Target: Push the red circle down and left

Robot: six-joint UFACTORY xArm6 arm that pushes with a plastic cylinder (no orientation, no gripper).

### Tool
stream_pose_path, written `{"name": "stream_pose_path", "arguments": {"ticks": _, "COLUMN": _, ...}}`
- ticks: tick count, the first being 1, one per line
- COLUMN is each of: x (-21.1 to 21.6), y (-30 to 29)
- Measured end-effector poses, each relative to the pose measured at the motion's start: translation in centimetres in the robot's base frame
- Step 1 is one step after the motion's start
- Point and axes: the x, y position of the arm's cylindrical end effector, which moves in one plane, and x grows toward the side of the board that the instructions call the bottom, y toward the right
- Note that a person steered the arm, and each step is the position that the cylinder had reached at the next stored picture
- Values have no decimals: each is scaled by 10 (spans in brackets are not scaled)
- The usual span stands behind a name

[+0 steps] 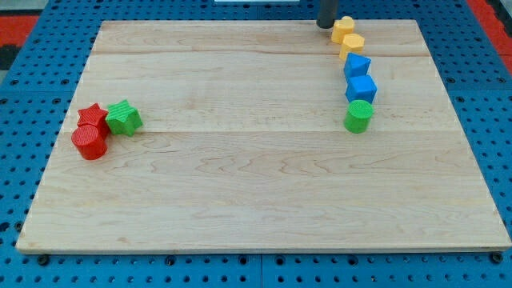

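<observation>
The red circle (90, 142) lies near the board's left edge, touching a red star (92, 116) just above it and a green star (123, 118) to its upper right. My tip (325, 25) stands at the view's top edge, right of centre, just left of a yellow block (343, 28). It is far from the red circle, across the board to the upper right.
A column of blocks runs down the right side: a second yellow block (352, 45), a blue block (358, 66), a blue cube (362, 88) and a green cylinder (359, 116). The wooden board (256, 200) sits on a blue pegboard.
</observation>
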Motion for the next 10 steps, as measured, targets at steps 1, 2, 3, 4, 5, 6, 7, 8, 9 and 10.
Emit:
{"name": "stream_pose_path", "arguments": {"ticks": 1, "x": 15, "y": 0}}
{"name": "stream_pose_path", "arguments": {"ticks": 2, "x": 24, "y": 7}}
{"name": "stream_pose_path", "arguments": {"ticks": 3, "x": 20, "y": -39}}
{"name": "stream_pose_path", "arguments": {"ticks": 4, "x": 21, "y": -133}}
{"name": "stream_pose_path", "arguments": {"ticks": 5, "x": 36, "y": -255}}
{"name": "stream_pose_path", "arguments": {"ticks": 6, "x": 88, "y": -330}}
{"name": "stream_pose_path", "arguments": {"ticks": 7, "x": 141, "y": -391}}
{"name": "stream_pose_path", "arguments": {"ticks": 8, "x": 196, "y": -415}}
{"name": "stream_pose_path", "arguments": {"ticks": 9, "x": 239, "y": -379}}
{"name": "stream_pose_path", "arguments": {"ticks": 10, "x": 283, "y": -328}}
